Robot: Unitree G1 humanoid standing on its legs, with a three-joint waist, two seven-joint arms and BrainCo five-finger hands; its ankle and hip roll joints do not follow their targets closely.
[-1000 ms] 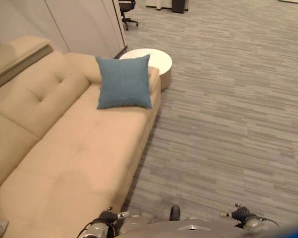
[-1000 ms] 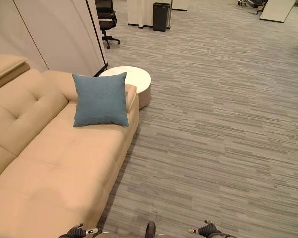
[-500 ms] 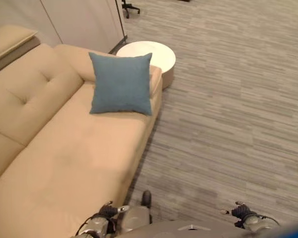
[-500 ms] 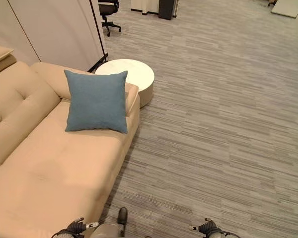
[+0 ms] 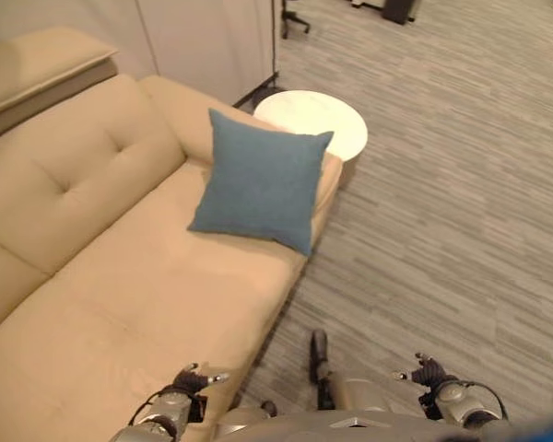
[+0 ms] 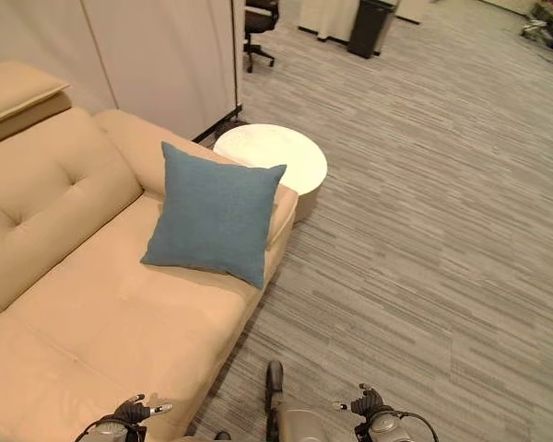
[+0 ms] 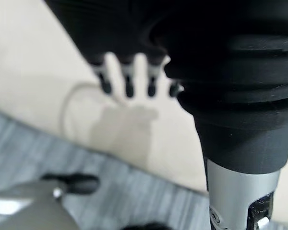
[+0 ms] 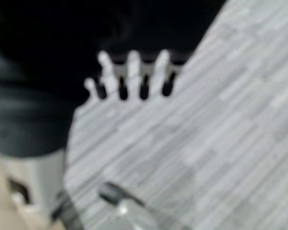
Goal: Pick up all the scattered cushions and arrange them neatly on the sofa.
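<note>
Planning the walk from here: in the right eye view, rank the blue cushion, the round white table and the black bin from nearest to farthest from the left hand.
From the left hand, low by the sofa's front edge:
1. Blue cushion, leaning on the sofa's far armrest.
2. Round white table, just beyond that armrest.
3. Black bin, far across the floor.

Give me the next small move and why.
Probably turn left to face the sofa: the one blue cushion in sight already leans on the beige sofa armrest, and the left robot hand and right robot hand hang open, holding nothing.
</note>
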